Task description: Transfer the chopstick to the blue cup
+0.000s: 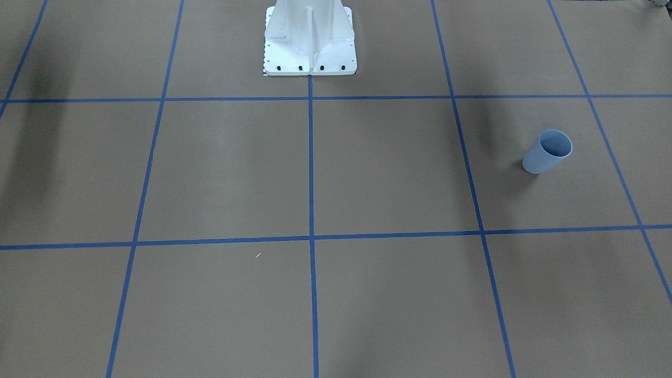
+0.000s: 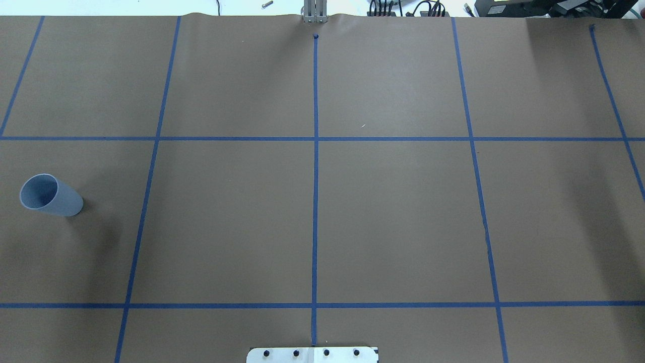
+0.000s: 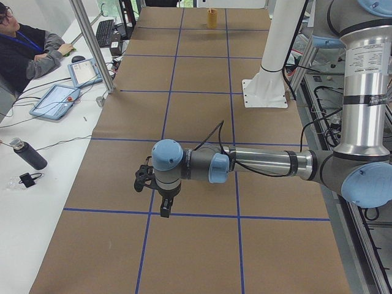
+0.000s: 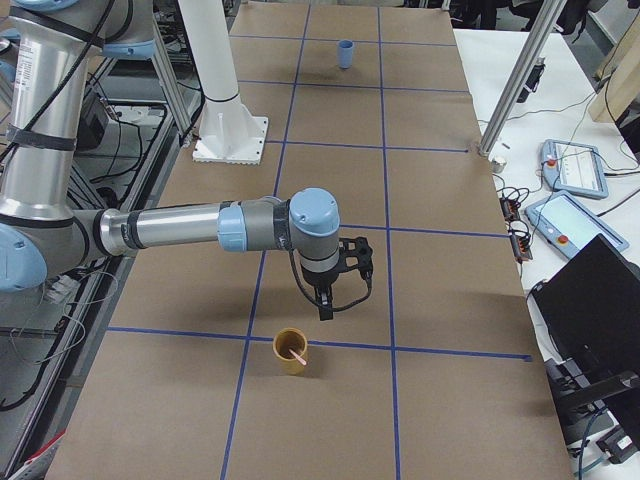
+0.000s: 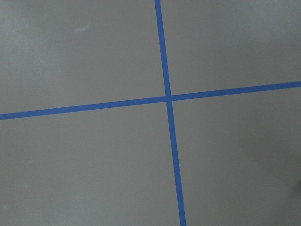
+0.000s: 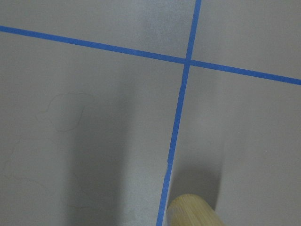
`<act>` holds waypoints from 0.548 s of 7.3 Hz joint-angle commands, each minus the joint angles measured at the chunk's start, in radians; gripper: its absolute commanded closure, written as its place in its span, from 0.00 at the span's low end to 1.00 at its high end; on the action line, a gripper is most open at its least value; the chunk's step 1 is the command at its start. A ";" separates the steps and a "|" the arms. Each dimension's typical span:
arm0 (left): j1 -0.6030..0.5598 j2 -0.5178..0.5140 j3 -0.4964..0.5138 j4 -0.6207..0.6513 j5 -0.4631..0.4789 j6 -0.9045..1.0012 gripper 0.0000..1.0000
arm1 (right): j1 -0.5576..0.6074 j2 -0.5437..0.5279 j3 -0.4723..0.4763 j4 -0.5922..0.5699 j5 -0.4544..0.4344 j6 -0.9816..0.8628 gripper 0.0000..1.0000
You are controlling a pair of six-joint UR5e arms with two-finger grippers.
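The chopstick is showing as a thin, pale pink stick. It is resting inside a tan cup at the table's right end. In the right side view, its visible length is running roughly from 10 o'clock to 4 o'clock across the cup's mouth. Its exact tilt is too small to tell.

The blue cup is standing upright, mouth up, at 9 o'clock from the table centre in the overhead view, well apart from the tan cup. It is pale blue outside, darker inside, and tapering toward its base.

The table is wearing brown paper, divided into squares by blue tape. The white robot base is sitting at the table's edge. On a white bench beside the table, a person is sitting near two tablets and a dark bottle.

The right gripper is hanging above the paper, with the tan cup at 7 o'clock from it in the right side view. The left gripper is hanging over a tape line. Whether either gripper is wide or narrow cannot be told.
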 commanded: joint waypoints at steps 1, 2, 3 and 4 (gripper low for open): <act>0.002 0.000 -0.002 -0.003 0.002 0.000 0.01 | 0.000 0.000 0.001 0.000 0.000 0.002 0.00; 0.002 -0.014 -0.002 -0.006 0.002 0.000 0.01 | 0.000 0.001 0.001 0.002 0.001 0.002 0.00; 0.003 -0.029 -0.003 -0.021 0.008 0.002 0.01 | 0.000 0.004 0.002 0.002 0.001 -0.002 0.00; 0.003 -0.052 -0.014 -0.026 0.003 -0.002 0.01 | 0.000 0.012 0.010 0.002 0.001 -0.005 0.00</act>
